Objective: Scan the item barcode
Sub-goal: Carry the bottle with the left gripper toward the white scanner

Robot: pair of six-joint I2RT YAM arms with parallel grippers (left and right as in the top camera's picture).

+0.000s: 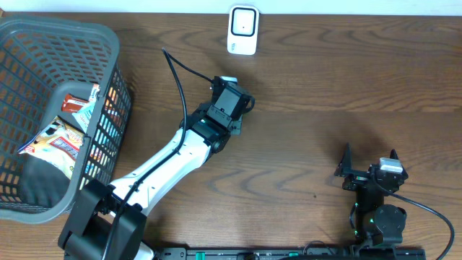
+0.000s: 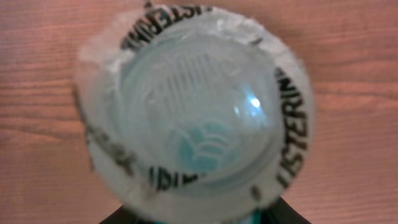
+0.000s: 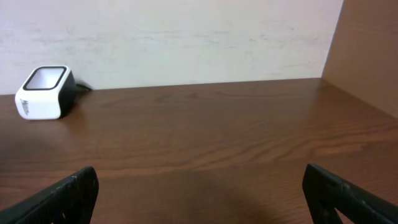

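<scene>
Overhead and wrist views, barcode-scanning task. The clear round plastic mouthwash bottle (image 2: 199,112), wrapped in a printed Listerine label, is clamped in the left gripper (image 1: 229,94) at centre frame. It is held near, but apart from, the small white box-shaped scanner (image 1: 243,30) at the upper edge. The right gripper (image 3: 202,186) is parked at lower right with its claw spread wide and empty. No barcode is seen. The pick-up is judged done; presentation of the code to the scanner is left. Snack packets (image 1: 58,137) lie in the grey plastic basket (image 1: 108,36) at upper left.
</scene>
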